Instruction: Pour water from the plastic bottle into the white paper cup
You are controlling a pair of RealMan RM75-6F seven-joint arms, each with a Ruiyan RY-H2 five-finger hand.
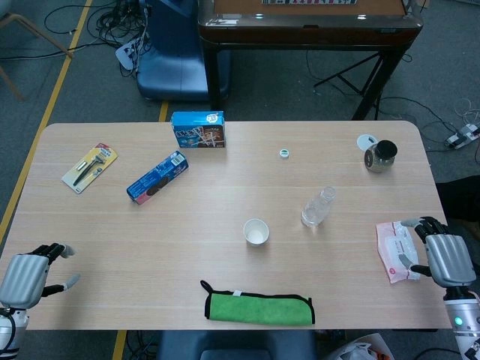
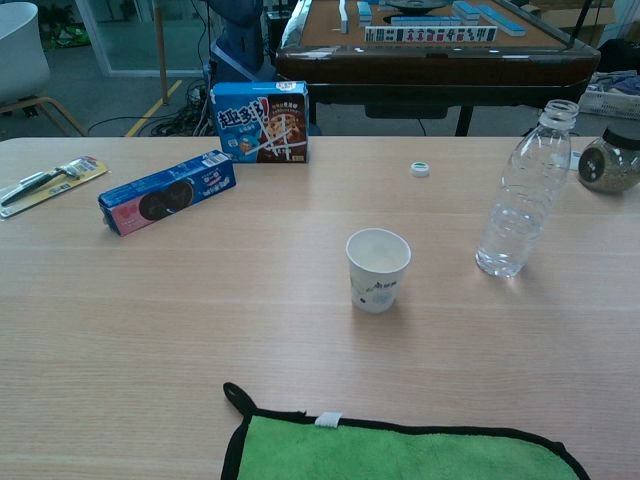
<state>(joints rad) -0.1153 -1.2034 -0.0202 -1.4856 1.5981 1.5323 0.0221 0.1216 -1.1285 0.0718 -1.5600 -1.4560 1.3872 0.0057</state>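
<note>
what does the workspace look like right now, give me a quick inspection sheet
Surface: light wood table, no spill seen.
Job's things: plastic bottle upright, uncapped, apart from the white paper cup, also upright; loose cap lies behind them.
Clutter: green cloth at the near edge; blue biscuit pack, blue snack box, carded razor, glass jar with its lid on, tissue pack.
Hands: left hand and right hand hover at the near corners, holding nothing; the right is beside the tissue pack.
Cables: tangle on the floor beyond the table.
Surroundings: mahjong table, blue chair.
</note>
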